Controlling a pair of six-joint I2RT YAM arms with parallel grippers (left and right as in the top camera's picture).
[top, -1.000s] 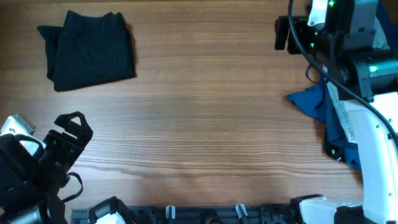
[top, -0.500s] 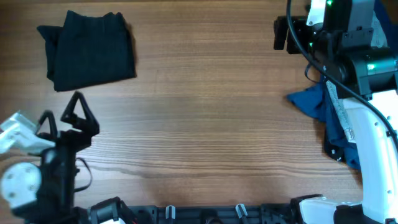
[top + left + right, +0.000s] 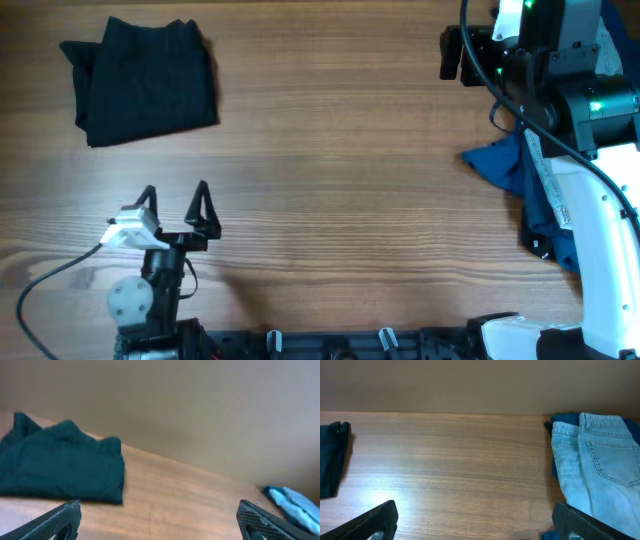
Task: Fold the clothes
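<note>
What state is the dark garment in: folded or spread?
Folded: the dark garment lies as a compact rectangle with doubled layers showing along its edges.

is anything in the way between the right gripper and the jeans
Nothing visible does. In the right wrist view, only bare wooden table lies between the open right gripper and the light blue jeans.

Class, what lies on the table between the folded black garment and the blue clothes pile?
Nothing: overhead, only bare wooden table separates black garment from blue clothes pile.
</note>
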